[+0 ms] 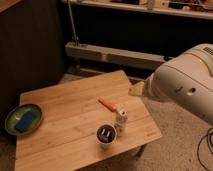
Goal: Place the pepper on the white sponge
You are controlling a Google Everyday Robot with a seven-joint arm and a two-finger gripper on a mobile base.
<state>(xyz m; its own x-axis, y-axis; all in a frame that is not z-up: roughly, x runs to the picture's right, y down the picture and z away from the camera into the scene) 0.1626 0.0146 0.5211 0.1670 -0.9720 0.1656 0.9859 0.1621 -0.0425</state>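
Note:
The pepper, slim and orange-red with a pale end, lies on the wooden table right of its middle. The white sponge looks dark blue and lies flat inside a round green dish at the table's left edge. The robot's bulky white arm fills the right side. Only a small tan tip of my gripper shows at the arm's left end, over the table's right edge, right of and above the pepper and apart from it. It holds nothing that I can see.
A small white bottle stands just in front of the pepper. A dark round cup with a white rim stands beside it near the front edge. Behind the table are a dark wall, a metal rail and a shelf.

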